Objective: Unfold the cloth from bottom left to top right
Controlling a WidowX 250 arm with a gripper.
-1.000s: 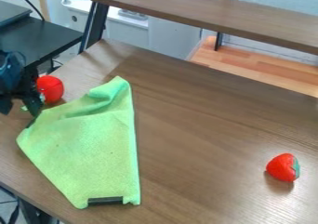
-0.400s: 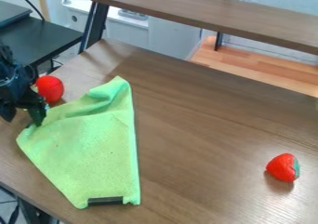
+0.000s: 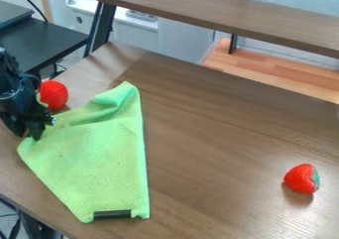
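The cloth [image 3: 99, 158] lies on the tabletop [image 3: 218, 168], between its near edge and its far left corner. It is bright green and still partly folded: a raised ridge runs along its upper part up to a rounded peak that points towards the far left corner. From there a long, almost straight side comes down to the narrow end, close to the near edge, where a black strip [image 3: 112, 214] shows.

The gripper [image 3: 28, 134] hangs down by the left edge of the tabletop, over the left corner of the cloth, and looks to be touching it, as far as this dark patch lets one judge. Whether it is released or clenched on the fabric, I cannot tell.

A red ball [image 3: 54, 94] sits near the left edge, just beside the gripper and partly hidden by it, a little beyond the cloth. A red strawberry [image 3: 301, 178] with a green cap lies on its side on the right part of the tabletop, well apart from the cloth.

A wooden shelf [image 3: 218, 16] stands raised above the far edge on black supports [image 3: 100, 29], and a black desk [image 3: 49, 42] stands past the left edge.
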